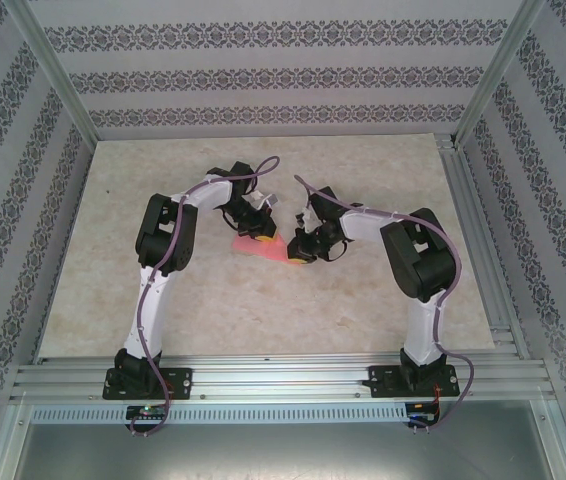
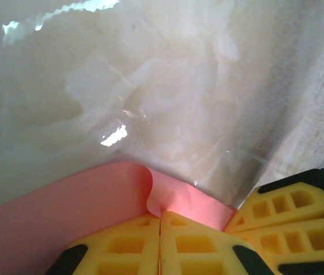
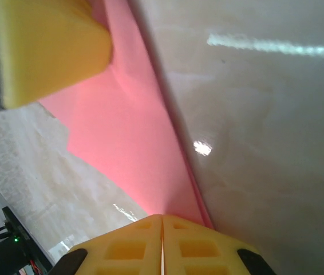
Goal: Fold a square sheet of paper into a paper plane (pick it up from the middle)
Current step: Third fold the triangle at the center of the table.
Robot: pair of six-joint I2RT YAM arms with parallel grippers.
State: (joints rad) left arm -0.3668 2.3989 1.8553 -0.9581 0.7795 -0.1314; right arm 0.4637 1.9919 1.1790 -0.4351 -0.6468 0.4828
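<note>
Left claw (image 2: 160,216) pinching pink paper (image 2: 64,212), right claw (image 3: 162,219) pinching its edge, outline mostly covered

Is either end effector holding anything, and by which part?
Both pinch the pink paper sheet: the left end effector at a curled spot on its edge, the right end effector at the end of a creased edge.

On table (image 1: 263,310) centre: paper sheet (image 1: 251,246), between left tool (image 1: 263,236) and right tool (image 1: 296,256).
</note>
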